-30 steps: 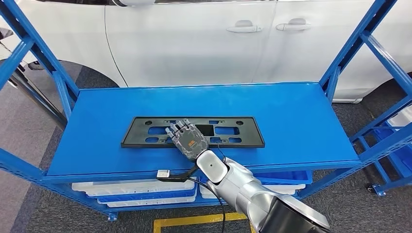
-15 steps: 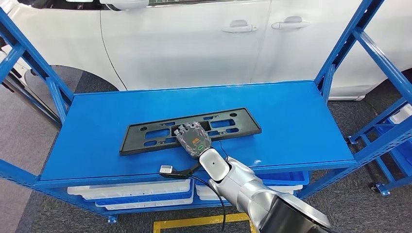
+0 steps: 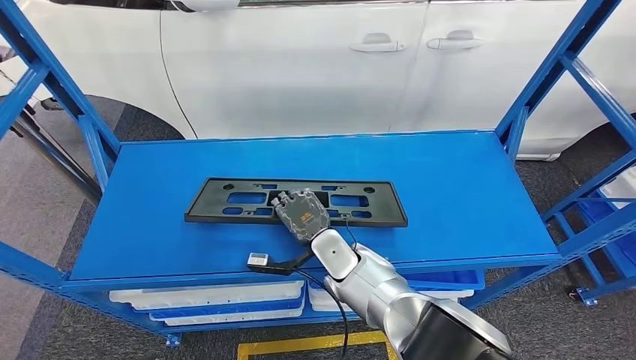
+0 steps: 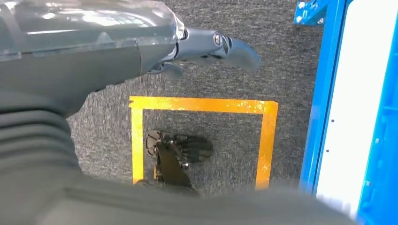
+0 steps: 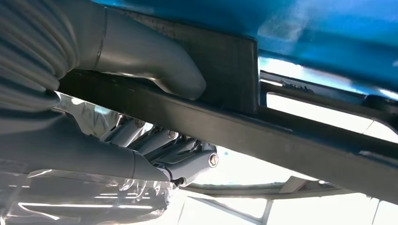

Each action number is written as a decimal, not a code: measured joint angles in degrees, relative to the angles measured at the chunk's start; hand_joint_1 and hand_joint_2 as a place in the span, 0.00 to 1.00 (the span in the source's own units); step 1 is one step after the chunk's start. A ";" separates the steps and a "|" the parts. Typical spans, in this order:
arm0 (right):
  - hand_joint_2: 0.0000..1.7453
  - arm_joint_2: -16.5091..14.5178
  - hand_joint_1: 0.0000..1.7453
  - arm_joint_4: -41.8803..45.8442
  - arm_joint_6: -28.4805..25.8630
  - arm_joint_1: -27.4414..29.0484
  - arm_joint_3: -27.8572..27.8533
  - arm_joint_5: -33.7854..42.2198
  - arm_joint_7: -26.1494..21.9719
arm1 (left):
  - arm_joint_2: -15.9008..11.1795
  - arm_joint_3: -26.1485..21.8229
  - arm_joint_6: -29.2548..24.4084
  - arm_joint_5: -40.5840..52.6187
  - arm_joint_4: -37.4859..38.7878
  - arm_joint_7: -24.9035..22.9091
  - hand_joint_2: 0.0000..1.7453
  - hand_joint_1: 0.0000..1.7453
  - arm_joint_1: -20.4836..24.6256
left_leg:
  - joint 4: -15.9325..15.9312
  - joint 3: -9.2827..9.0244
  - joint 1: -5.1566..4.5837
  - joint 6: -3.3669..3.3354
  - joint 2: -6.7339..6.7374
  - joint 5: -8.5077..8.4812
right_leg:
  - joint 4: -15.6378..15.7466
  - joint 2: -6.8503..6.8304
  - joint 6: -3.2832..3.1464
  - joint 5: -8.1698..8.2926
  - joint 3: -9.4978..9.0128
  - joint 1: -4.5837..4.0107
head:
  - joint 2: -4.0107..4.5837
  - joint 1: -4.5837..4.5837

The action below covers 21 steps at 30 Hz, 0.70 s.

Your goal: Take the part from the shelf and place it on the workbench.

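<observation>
Fingers [image 5: 155, 145] and thumb of the right hand [image 3: 301, 216] clamp the near rail of the black part [image 3: 225, 202], held above the blue shelf [image 3: 450, 187]. Orange marking on hand unreadable. Left hand [image 4: 206, 47] holds nothing.

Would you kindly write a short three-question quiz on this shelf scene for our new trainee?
1. True or false: the right hand grips the black frame.
2. What stands behind the blue shelf? A) white car B) forklift C) brick wall
3. Fill in: the left hand hangs over a ____ tape square on the floor.

Key: 1 true, the thumb lies on one face and the fingers curl over the other. 2 A, the white car. 3 yellow, the tape.
</observation>
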<state>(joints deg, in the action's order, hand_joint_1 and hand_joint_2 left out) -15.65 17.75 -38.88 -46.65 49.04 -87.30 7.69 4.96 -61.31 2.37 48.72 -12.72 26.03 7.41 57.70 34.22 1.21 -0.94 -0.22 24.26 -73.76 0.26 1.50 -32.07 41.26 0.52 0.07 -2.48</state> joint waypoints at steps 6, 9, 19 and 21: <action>1.00 0.79 1.00 7.98 -0.39 0.99 -5.42 1.77 -3.94 | 0.11 0.00 -0.80 -0.56 0.00 0.14 1.00 0.00 0.25 | 0.56 0.24 -0.35 1.37 -0.13 0.54 | 15.03 0.09 -1.12 6.92 -5.93 -0.30 | 0.00 -0.01; 1.00 1.25 1.00 15.34 -0.46 2.95 -10.27 2.74 -8.43 | 0.13 0.00 -1.19 -1.02 0.00 0.60 1.00 0.00 0.49 | 1.31 0.48 -0.11 2.36 -0.07 1.31 | 15.59 0.06 -2.17 7.19 -6.26 -0.11 | -0.01 -0.01; 1.00 -1.70 1.00 40.52 -0.97 12.47 -34.08 37.50 -43.68 | 0.07 -0.62 -2.16 -4.02 0.00 4.43 1.00 0.00 0.54 | 3.42 1.52 -0.20 2.24 -0.07 0.35 | 15.31 -0.14 -2.62 5.97 -7.56 -0.67 | 0.00 -0.01; 1.00 -1.11 1.00 46.35 -1.23 14.67 -34.40 46.00 -43.79 | 0.03 -0.93 -2.42 -4.43 0.00 4.69 1.00 0.00 0.32 | 1.22 0.48 -0.50 1.67 -0.13 0.50 | 15.22 -0.14 -2.06 5.89 -7.41 -0.79 | 0.00 -0.01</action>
<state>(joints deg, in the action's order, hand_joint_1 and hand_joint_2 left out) -16.77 64.10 -40.11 -31.99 14.64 -41.30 -36.10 4.99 -62.24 -0.04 44.29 -12.72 30.73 7.73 58.92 34.69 0.70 0.73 -0.35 24.76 -58.54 0.12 -0.56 -26.18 33.85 -0.28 0.07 -2.48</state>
